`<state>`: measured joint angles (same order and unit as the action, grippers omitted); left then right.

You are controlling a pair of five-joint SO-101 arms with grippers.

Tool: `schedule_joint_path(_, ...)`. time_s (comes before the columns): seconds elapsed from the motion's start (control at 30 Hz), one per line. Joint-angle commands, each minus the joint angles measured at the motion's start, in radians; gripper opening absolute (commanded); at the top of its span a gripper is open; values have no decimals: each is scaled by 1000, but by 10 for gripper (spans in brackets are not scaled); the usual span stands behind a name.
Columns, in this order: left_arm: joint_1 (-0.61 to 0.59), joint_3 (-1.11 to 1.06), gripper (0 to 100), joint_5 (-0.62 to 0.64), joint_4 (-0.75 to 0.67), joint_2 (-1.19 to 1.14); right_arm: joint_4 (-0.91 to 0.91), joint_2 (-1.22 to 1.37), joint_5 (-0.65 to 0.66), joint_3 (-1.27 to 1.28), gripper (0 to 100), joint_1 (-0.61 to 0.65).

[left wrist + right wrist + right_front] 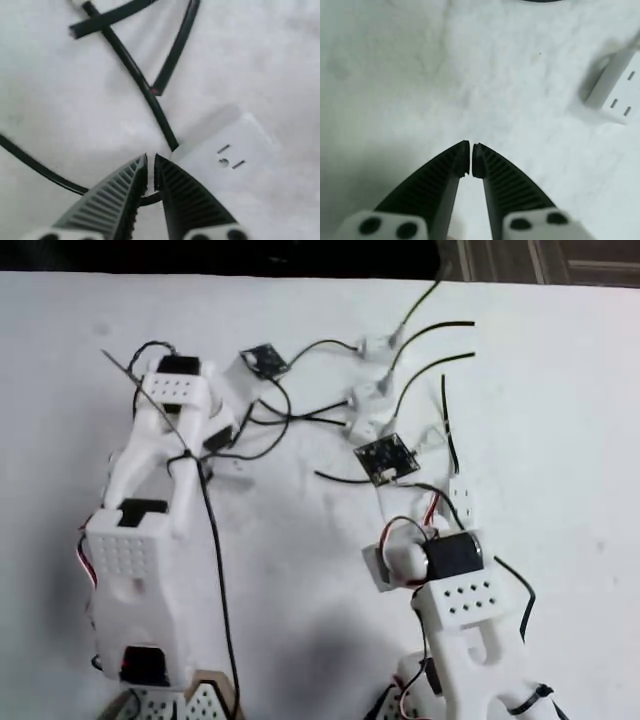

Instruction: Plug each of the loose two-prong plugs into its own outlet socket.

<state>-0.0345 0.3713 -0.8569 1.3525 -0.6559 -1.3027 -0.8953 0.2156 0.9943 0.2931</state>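
The left gripper [150, 167], nearly closed and gripping nothing, is hovering just beside an outlet socket [235, 145] with empty slots, while the right gripper [471, 160], likewise closed and empty, is hanging near another unfilled outlet [612, 87], so at least 2 insertions are apparently remaining to be done

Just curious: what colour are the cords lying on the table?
Black cords, clearest in the left wrist view.

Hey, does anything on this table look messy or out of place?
The black cables lie crossed in a loose tangle, one running right up against the white outlet. Nothing looks spilled or broken.
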Motion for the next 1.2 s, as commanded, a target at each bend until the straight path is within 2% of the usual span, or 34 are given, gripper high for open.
schedule_joint_path(0.0, 45, 32, 48, 11, 127, 61, 18, -21, 11, -8, 19, -13)
schedule_joint_path(0.2, 131, 29, 24, 15, 305, 113, 33, -15, 11, -8, 19, -16)
schedule_joint_path(0.37, 211, -115, 24, 18, 322, 157, 30, -21, 11, -8, 19, -19)
schedule_joint_path(0.5, 237, -293, 24, 52, 227, 269, 28, -22, 11, -8, 19, -19)
schedule_joint_path(0.67, 197, -431, 38, 60, 83, 473, 28, -22, 11, -8, 19, -19)
schedule_joint_path(0.83, 134, -460, 251, 57, -31, 524, 28, -22, 11, -8, 19, -18)
schedule_joint_path(1.03, 54, -462, 234, 60, -241, 521, 28, -18, 11, -8, 19, -15)
schedule_joint_path(1.17, 39, -451, 233, 61, -307, 450, 28, -16, 11, -8, 19, -13)
